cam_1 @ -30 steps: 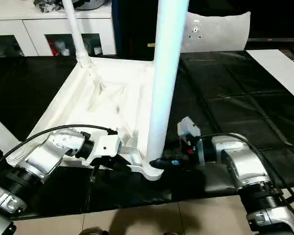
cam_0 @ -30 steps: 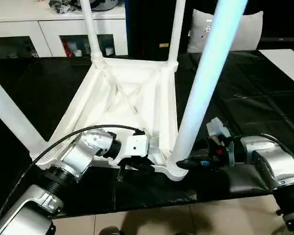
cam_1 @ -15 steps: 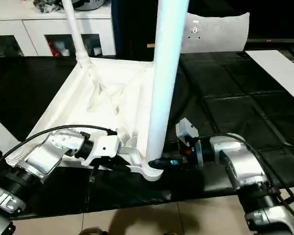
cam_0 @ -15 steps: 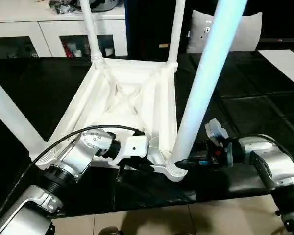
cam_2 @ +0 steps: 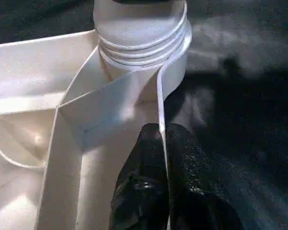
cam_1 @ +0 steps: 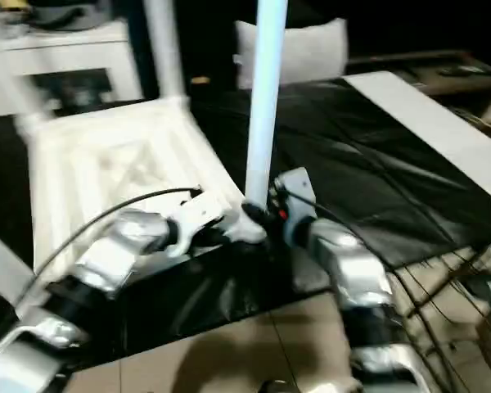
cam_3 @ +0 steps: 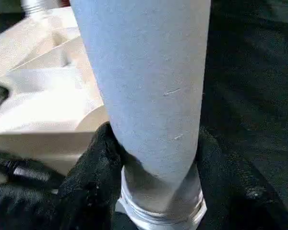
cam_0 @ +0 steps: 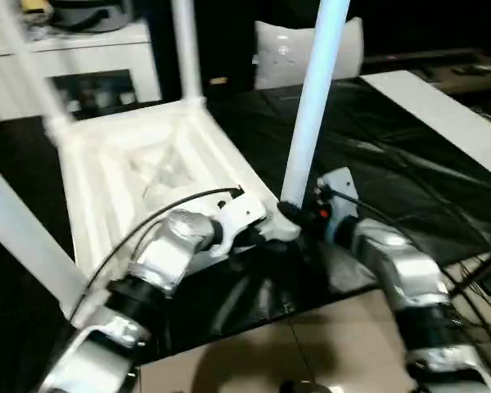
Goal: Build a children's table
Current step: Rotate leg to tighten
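Change since earlier: both of my arms have moved along with the near corner of the table top point(cam_0: 139, 164); my head camera has turned as well, so the wider shift of the scene is partly the view's, but the table top itself has also shifted and turned.
Table top: white, lying underside up on the black cover point(cam_0: 393, 155), its ribbed hollow open toward me.
Legs: the near leg point(cam_0: 311, 106) stands upright in the near corner socket point(cam_2: 141, 36); another leg point(cam_0: 186, 49) rises from a far corner; a third point(cam_0: 20, 237) slants across the near left edge.
Left end effector point(cam_2: 163, 158): shut narrow, its black fingers point(cam_2: 144, 187) pinched on the thin rim wall point(cam_2: 159, 103) of the top, just beside the ringed socket.
Right end effector point(cam_3: 156, 167): half-spread, one black finger point(cam_3: 93, 167) on each side of the near leg's base, pressed to it just above the ringed collar point(cam_3: 161, 213).
Hollow of the top: holds only its own crossed ribs, as far as I can judge through the blur in the head views.
Behind: a white cabinet point(cam_0: 90, 65) and a white cushion-like piece point(cam_0: 286, 53) past the table's far edge.
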